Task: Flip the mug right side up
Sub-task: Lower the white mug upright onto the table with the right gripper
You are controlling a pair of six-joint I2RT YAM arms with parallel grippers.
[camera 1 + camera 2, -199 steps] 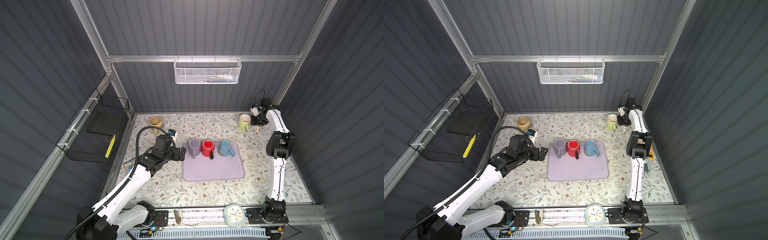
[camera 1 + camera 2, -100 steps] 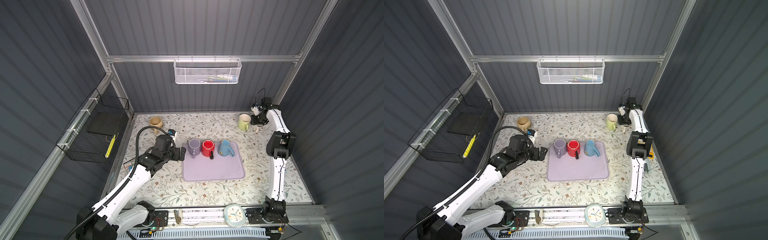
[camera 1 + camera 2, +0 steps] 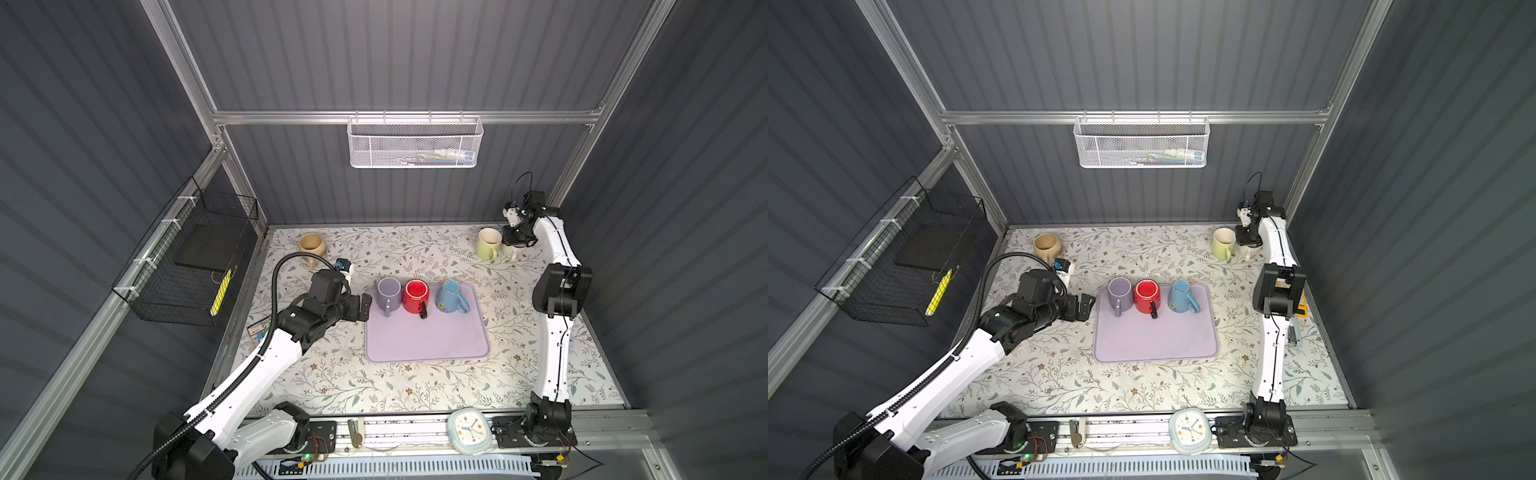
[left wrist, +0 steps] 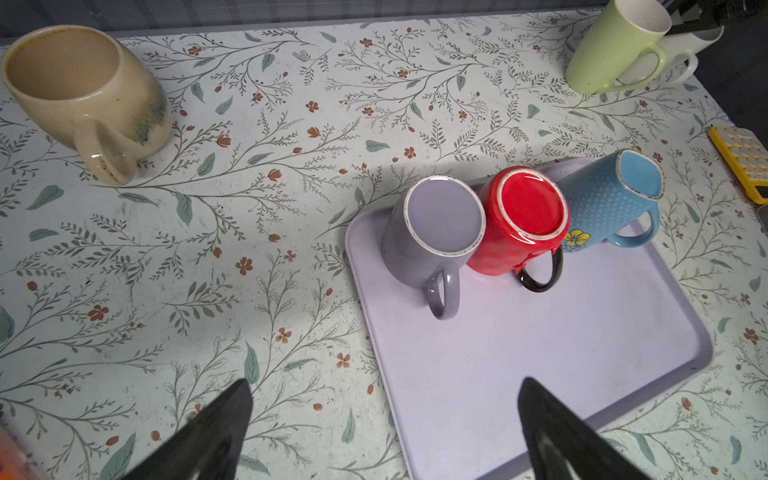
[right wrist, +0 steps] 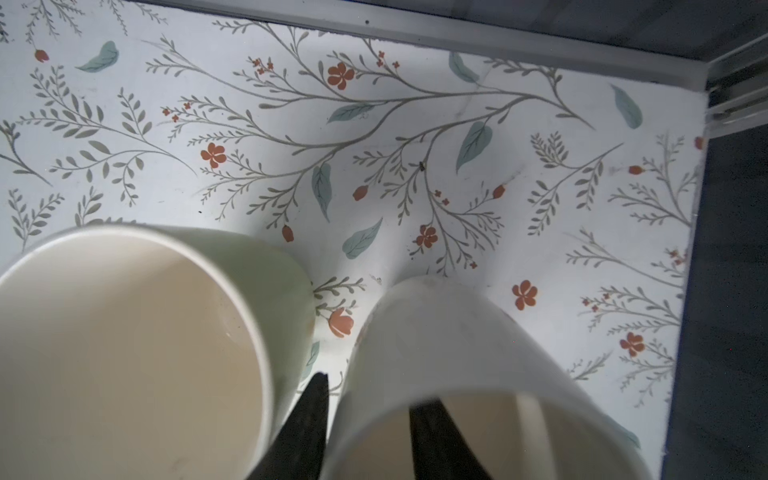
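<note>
A white mug (image 5: 457, 340) stands upright, mouth up, at the back right of the table, beside a green mug (image 3: 488, 244). My right gripper (image 5: 372, 388) hangs over the white mug (image 3: 512, 250) with one finger outside its wall and one inside, the jaws slightly apart and loose round the rim. On the lilac tray (image 3: 428, 345) a purple mug (image 3: 388, 293), a red mug (image 3: 415, 296) and a blue mug (image 3: 451, 296) stand bottom up. My left gripper (image 3: 365, 307) is open and empty at the tray's left edge, close to the purple mug (image 4: 440, 220).
A beige mug (image 3: 311, 246) stands upright at the back left. A clock (image 3: 469, 430) lies on the front rail. A black wire basket (image 3: 187, 266) hangs on the left wall and a white one (image 3: 413, 143) on the back wall. The right arm's elbow (image 3: 561, 291) rises beside the tray.
The right jaws have parted a little round the white mug's wall. The right gripper has risen a little; the left arm stays where it was.
</note>
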